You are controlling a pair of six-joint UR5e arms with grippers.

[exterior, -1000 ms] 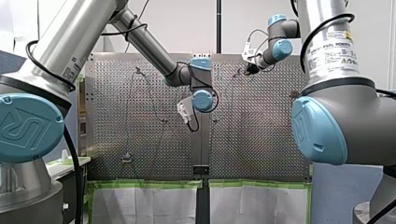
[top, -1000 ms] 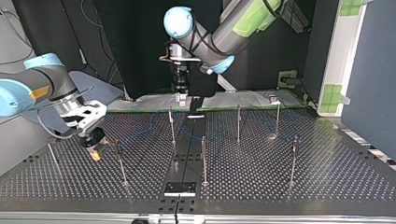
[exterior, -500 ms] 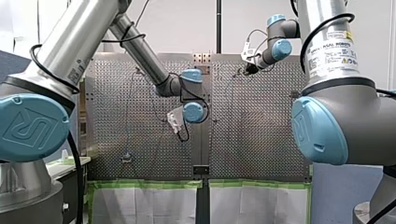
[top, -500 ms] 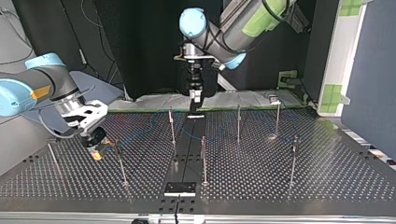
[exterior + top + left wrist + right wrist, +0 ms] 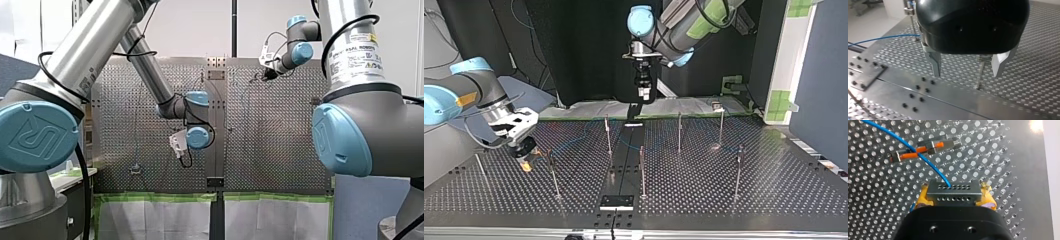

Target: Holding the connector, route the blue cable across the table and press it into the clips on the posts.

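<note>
Perforated counter [image 5: 724, 200] carries thin posts [image 5: 642, 172]. My right pincer [image 5: 955, 195] pinches the connector [image 5: 953, 187], the blue cable [image 5: 928, 162] running across a clip [image 5: 934, 146] ahead of it. My left pincer [image 5: 967, 73] hangs spread, empty. Routing is underway, I judge; next, seat the cable into that clip.

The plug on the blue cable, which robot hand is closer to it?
Right. My right hand is clamped on the plug, holding it. My left hand hangs open over the middle of the table, well away from the plug.
</note>
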